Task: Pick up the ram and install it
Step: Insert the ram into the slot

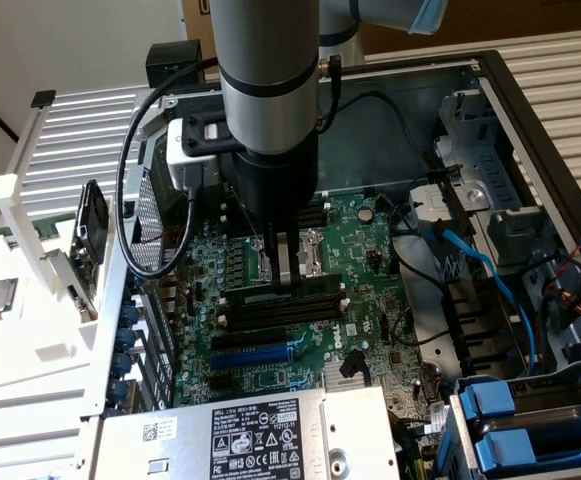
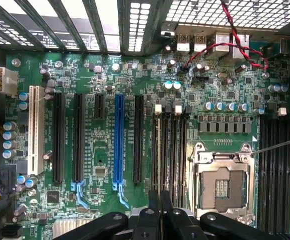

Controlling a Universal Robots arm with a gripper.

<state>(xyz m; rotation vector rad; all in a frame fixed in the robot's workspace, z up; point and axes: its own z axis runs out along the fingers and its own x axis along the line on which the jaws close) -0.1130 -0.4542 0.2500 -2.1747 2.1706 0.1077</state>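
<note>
fingers (image 1: 284,262) narrow, pinching ram (image 1: 266,297) by its top edge, upright and lengthwise over far memory slot (image 1: 315,290) beside cpu socket (image 2: 219,187), likely to seat straight

The green motherboard (image 2: 92,145) bears a blue slot (image 2: 119,140) and an empty processor socket (image 2: 223,187); blue cables (image 1: 467,262) run beside it.

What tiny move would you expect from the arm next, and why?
Probably a gentle push straight down. The gripper appears closed on the long, thin green circuit-board ram stick, which stands lined up in the bank of long black plastic memory slots on the green motherboard. Whether the white end clips have latched I cannot tell, so pressing seems likelier than letting go.
</note>
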